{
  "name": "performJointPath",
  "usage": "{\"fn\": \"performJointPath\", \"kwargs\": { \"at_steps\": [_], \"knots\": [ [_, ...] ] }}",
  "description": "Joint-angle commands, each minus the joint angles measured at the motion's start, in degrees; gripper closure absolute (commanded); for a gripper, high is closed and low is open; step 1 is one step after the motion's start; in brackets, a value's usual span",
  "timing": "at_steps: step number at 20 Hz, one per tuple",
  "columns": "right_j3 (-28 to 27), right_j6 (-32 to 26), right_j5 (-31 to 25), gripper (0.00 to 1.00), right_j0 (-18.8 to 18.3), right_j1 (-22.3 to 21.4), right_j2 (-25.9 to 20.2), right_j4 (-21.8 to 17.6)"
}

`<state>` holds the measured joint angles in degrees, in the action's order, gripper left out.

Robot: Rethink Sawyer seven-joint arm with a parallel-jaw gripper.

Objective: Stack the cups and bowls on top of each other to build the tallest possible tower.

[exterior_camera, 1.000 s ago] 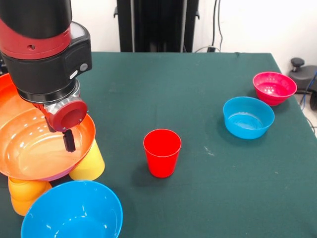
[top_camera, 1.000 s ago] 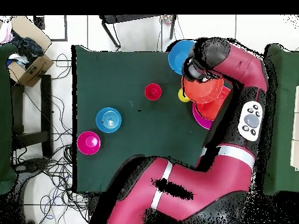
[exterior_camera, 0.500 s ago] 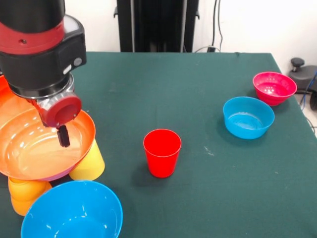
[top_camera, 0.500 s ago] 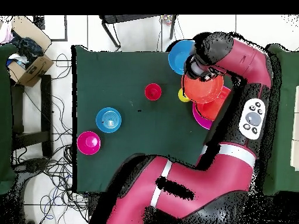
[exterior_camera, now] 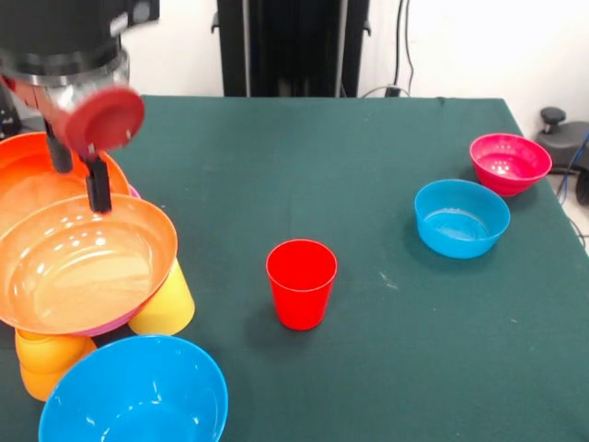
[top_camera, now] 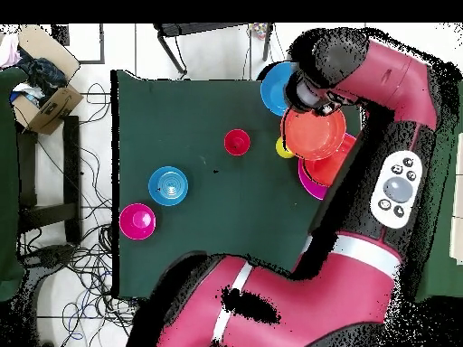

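Note:
My gripper (exterior_camera: 79, 171) is open and empty, hanging well above the near side of an orange-red bowl (exterior_camera: 78, 267). That bowl rests tilted on a pink bowl (exterior_camera: 96, 328), which sits on a yellow cup (exterior_camera: 167, 302) and an orange cup (exterior_camera: 44, 361). A second orange-red bowl (exterior_camera: 32, 170) lies behind it. A large blue bowl (exterior_camera: 138, 394) is at the near left. A red cup (exterior_camera: 301, 282) stands upright mid-table. A small blue bowl (exterior_camera: 461, 217) and a small magenta bowl (exterior_camera: 509, 162) sit at the right. In the overhead view the gripper shows above the orange-red bowl (top_camera: 314, 135). No light blue cup shows.
The green table (exterior_camera: 386, 368) ends close past the magenta bowl on the right. A black stand (exterior_camera: 293, 46) is behind the table's far edge. Overhead, a cardboard box (top_camera: 45, 86) and cables lie on the floor beside the table (top_camera: 181, 108).
My gripper has lifted out of the front orange-red bowl, almost straight up. The bowl has stayed in place on the pile. Nothing else moved.

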<state>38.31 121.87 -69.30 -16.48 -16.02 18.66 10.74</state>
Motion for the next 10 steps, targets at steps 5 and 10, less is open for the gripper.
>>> {"fn": "performJointPath", "kwargs": {
  "at_steps": [5,10],
  "knots": [
    [4.29,0.71,6.62,0.00,2.59,-1.70,-4.20,-2.67],
    [-4.21,6.48,3.52,0.00,2.78,4.01,-3.58,-0.99]
  ]
}}
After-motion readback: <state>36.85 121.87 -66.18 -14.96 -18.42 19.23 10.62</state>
